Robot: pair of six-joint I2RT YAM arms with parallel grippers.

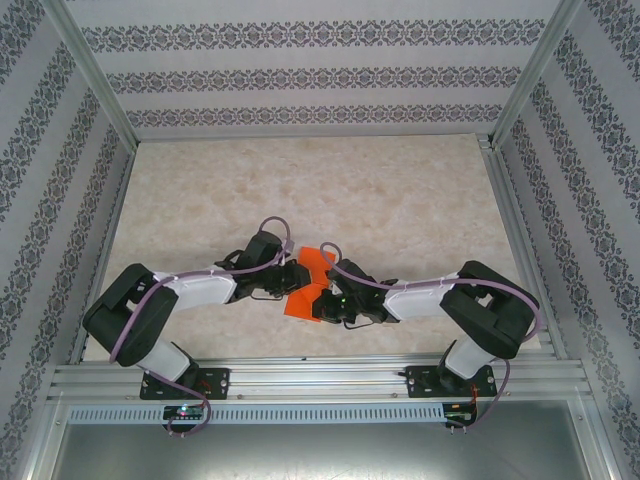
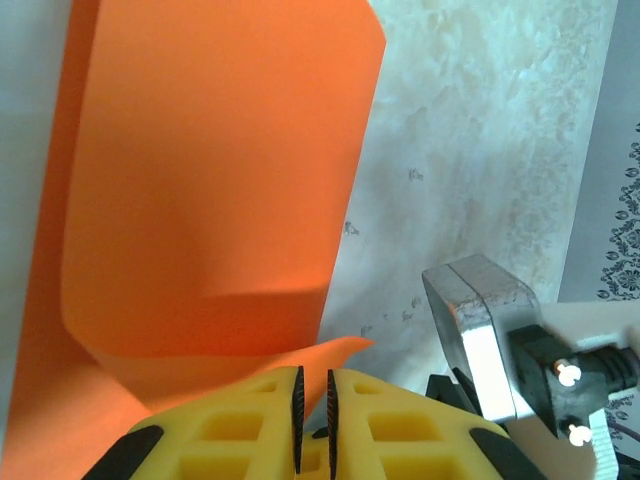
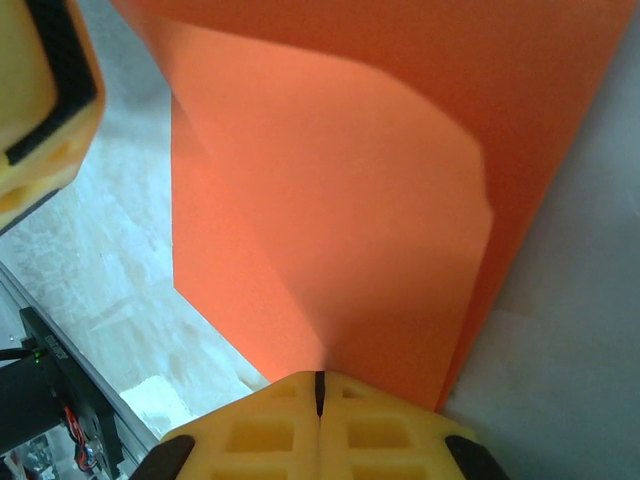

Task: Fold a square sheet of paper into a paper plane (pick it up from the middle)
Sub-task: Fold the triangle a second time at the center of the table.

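Bent and curling, the square sheet of paper (image 1: 300, 300) sits over the marbled table (image 1: 400, 200). On the sheet's right, the right tool (image 3: 320, 380) is clamped on its edge. On the sheet's left, the left tool (image 2: 314, 378) stands a sliver apart at its curl.

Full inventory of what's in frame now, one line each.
paper sheet: 1, orange-red, partly folded, near table centre between the grippers
table: 1, beige marbled, under everything
walls: 3, grey patterned, left, back, right
frame rail: 1, silver, near edge
left arm and right arm: 2, black-and-white, bases on the rail
left gripper: 1, yellow, pads a slit apart, at the sheet
right gripper: 1, yellow, shut on the sheet
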